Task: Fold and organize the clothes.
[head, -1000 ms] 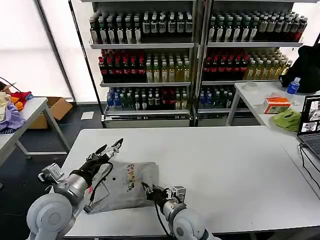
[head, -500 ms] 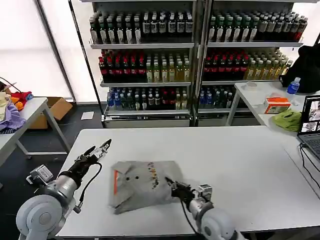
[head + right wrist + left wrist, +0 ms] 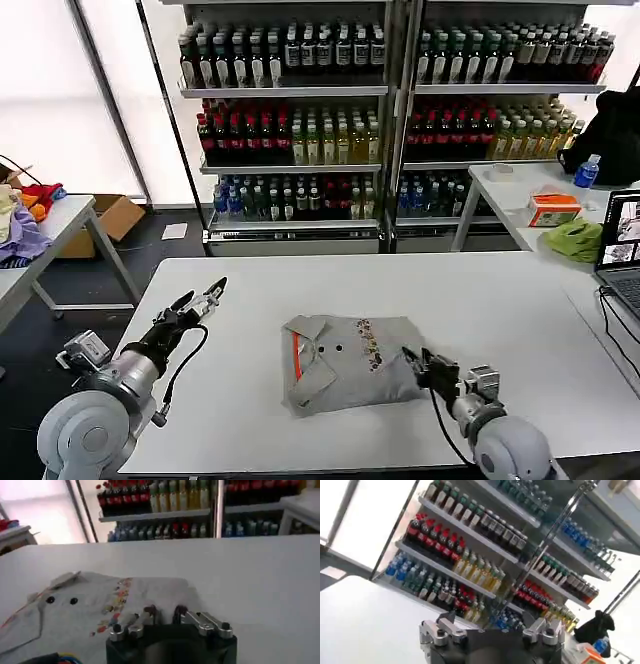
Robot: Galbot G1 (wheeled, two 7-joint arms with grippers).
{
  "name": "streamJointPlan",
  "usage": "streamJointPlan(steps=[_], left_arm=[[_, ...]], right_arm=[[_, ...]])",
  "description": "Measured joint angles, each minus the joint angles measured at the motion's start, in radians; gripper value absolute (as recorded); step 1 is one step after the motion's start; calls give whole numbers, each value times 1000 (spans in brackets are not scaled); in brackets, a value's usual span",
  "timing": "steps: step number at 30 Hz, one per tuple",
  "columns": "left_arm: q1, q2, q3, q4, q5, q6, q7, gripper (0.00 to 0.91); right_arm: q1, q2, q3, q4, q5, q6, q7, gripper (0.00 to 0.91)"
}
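One folded shirt point(image 3: 345, 362) at table point(image 3: 500, 300) centre | my right gripper point(image 3: 418, 366) pinches its 3 o'clock edge | my left gripper point(image 3: 203, 298) spread, 9 o'clock

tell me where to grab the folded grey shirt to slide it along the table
Grip the folded shirt by its right-hand edge, coming in low from the robot's right, where the right gripper already meets it. It lies flat on the white table, so only the edges give a pinchable lip.

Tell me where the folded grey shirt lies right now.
In the head view the folded grey shirt lies on the white table near its front edge, between the raised left gripper and the right gripper at its edge.
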Motion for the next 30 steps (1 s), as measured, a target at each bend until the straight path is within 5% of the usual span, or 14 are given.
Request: streamJointPlan(steps=[7,14,30], left_arm=[[7,-14,8,-16,20,-1,6,907],[35,-14,29,-20,60,-5,24,907],[94,-49,72,-6,172,-28,91,907]], right_arm=[[-41,8,55,72,-104,29,48,907],[-14,60,-19,66,-162,113,57,907],[-15,66,-116,-31,-53,225,36,907]])
